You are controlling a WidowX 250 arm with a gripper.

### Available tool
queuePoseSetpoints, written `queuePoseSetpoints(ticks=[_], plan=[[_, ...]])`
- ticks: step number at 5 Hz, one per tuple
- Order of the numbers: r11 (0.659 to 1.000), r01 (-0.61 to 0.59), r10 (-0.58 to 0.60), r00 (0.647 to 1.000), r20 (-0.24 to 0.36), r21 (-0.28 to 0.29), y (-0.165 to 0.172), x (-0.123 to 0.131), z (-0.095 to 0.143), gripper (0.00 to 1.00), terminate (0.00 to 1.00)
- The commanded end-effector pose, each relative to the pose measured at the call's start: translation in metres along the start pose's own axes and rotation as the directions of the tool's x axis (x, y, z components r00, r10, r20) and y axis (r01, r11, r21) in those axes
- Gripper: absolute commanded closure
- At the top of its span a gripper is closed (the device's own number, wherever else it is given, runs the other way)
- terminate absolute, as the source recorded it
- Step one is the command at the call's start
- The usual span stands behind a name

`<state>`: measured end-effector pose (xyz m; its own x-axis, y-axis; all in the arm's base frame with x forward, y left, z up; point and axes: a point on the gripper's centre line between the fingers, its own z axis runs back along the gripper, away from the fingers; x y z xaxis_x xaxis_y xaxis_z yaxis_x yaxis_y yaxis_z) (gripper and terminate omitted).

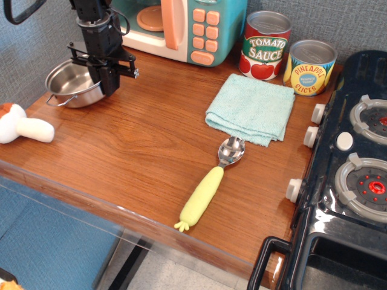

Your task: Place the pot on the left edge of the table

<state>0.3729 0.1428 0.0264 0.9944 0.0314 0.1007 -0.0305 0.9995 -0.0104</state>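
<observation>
where the black gripper (107,84) comes down at the back left, its fingers are clamped on the right rim of the pot (71,84), which sits at the left edge of the table (139,145). a toy microwave (184,27) stands just behind. open wood stretches right to the folded towel (251,109) and forward to the spoon (210,184).
</observation>
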Motion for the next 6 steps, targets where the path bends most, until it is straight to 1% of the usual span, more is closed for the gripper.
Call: queuePoseSetpoints(ticks=[1, 2, 3, 4, 5, 6], plan=[[0.997, 0.071, -0.07, 0.996, 0.046, -0.024, -0.017, 0.019, 0.012, 0.0, 0.0], [0.996, 0.085, -0.084, 0.994, 0.066, -0.015, -0.026, 0.023, 0.031, 0.0, 0.0], [0.997, 0.078, -0.078, 0.994, 0.079, -0.008, -0.033, 0.023, 0.06, 0.0, 0.0], [0.997, 0.074, -0.074, 0.994, 0.08, 0.001, -0.04, 0.016, 0.081, 0.0, 0.0], [0.996, 0.087, -0.089, 0.994, 0.06, 0.024, -0.047, 0.005, 0.092, 0.0, 0.0], [0.996, 0.073, -0.075, 0.997, 0.036, 0.058, -0.054, -0.007, 0.089, 0.0, 0.0]])
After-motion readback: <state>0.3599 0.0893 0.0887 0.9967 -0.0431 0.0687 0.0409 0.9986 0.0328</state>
